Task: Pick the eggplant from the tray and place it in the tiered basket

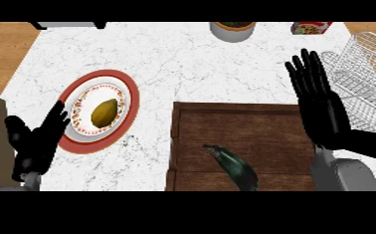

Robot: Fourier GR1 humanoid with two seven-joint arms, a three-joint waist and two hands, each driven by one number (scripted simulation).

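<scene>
Inspector: Fingers (305, 73) on the right hand (323, 113)?
Clerk: Straight, holding nothing, above the tray (242, 123).
Inspector: Left hand (37, 138)?
Clerk: Open, well left of the tray.
Inspector: Eggplant (236, 167)?
Clerk: Lying on the tray, untouched.

Kitchen counter, seen from above at a slant.

White marble-veined countertop (220, 63) fills the view, with wood flooring (15, 44) showing at the upper left edge. There's a patterned plate (99, 109) on a red mat with a yellowish piece of food (104, 111) on it, a dark wooden tray (242, 128) carrying an eggplant (235, 167), a white wire tiered basket (356, 73) at the right, and a grey pot (234, 30) beside a colourful box (311, 27) along the far edge.
</scene>
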